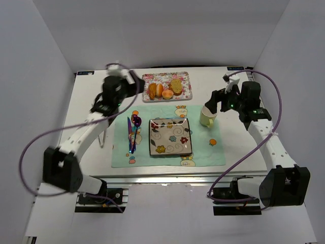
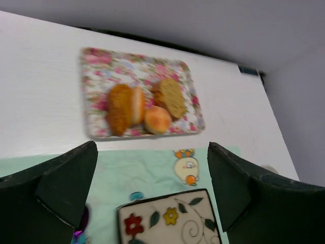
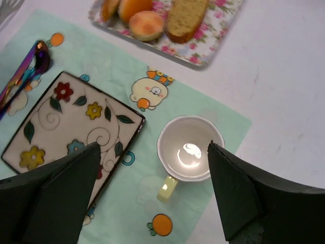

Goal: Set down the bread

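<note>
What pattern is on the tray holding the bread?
The tray has a pink floral print on a pale ground, clearest in the left wrist view.

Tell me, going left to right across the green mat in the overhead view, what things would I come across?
shiny purple-blue cutlery → square flowered plate → pale yellow cup
</note>
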### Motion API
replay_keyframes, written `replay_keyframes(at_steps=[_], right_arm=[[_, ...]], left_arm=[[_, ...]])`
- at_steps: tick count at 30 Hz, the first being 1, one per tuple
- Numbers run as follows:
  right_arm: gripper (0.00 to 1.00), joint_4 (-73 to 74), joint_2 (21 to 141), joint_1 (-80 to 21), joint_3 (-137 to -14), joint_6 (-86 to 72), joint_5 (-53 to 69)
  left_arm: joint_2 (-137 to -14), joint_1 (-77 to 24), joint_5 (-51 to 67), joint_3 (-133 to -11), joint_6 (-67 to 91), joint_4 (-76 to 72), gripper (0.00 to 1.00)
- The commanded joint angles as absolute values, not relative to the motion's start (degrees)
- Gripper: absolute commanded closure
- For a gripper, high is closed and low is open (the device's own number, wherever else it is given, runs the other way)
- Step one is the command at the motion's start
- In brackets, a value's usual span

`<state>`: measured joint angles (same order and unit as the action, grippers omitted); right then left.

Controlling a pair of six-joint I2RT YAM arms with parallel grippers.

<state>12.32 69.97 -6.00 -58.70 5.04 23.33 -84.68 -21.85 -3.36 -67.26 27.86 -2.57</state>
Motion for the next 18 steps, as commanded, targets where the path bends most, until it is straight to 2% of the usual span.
replay_keyframes(at_steps=[1,2,3,4,5,6,7,9,10,11,12,13,14,15,16,18], right_arm=[[0.11,11.4,68.6,-5.7,-60.1,16.3,37.8],[0.11,13.3,68.3,-5.6,-59.8,26.2,45.0],[0.13,23.0,68.3,-5.7,-59.9,36.7,50.6],[0.16,25.8,68.0,-5.8,-59.4,44.8,61.4],[0.22,27.9,68.0,-6.0,-58.9,54.4,65.2],[0.38,28.4,68.0,-7.3,-58.4,55.9,69.1],[0.47,28.2,68.5,-8.2,-57.9,56.6,69.3],[0.65,29.0,69.9,-12.5,-59.0,57.5,65.2],[0.7,31.3,71.8,-13.8,-60.8,58.0,63.4],[0.71,32.4,72.8,-15.0,-61.8,58.2,61.9],[0.65,32.8,73.6,-16.8,-62.3,57.1,60.0],[0.53,30.9,74.5,-17.6,-62.6,55.0,58.8],[0.4,29.2,74.8,-18.4,-62.4,52.5,57.2],[0.11,27.8,75.0,-20.3,-62.2,48.4,53.8],[0.11,26.7,75.4,-20.9,-62.2,47.7,52.7],[0.11,25.1,75.7,-21.7,-61.8,45.4,51.7]], left_arm=[[-70.2,-14.8,-4.8,-56.3,31.0,0.5,0.02],[-67.4,-11.8,-4.3,-54.1,29.9,2.8,0.02],[-64.9,-10.3,-3.9,-50.7,29.2,6.5,0.02],[-62.7,-8.9,-3.3,-49.5,28.4,8.6,0.03],[-59.2,-6.4,-3.1,-48.8,26.4,11.0,0.07],[-58.0,-5.3,-3.2,-48.1,25.1,15.9,0.14],[-57.3,-4.2,-3.4,-48.1,23.2,18.6,0.46],[-56.6,-0.4,-4.6,-48.0,22.2,25.4,0.94],[-56.9,0.9,-4.7,-48.1,20.6,27.3,1.0],[-57.8,3.9,-4.3,-48.1,19.6,29.0,1.0],[-58.4,4.7,-4.5,-48.2,18.6,31.4,1.0],[-59.1,5.0,-5.2,-48.4,16.7,32.5,1.0],[-60.0,5.4,-5.4,-48.6,15.7,33.5,0.87],[-62.1,5.4,-6.9,-49.0,15.2,35.0,0.63],[-63.2,5.4,-7.7,-49.8,13.7,35.2,0.23],[-67.1,5.4,-9.3,-50.8,12.0,35.8,0.12]])
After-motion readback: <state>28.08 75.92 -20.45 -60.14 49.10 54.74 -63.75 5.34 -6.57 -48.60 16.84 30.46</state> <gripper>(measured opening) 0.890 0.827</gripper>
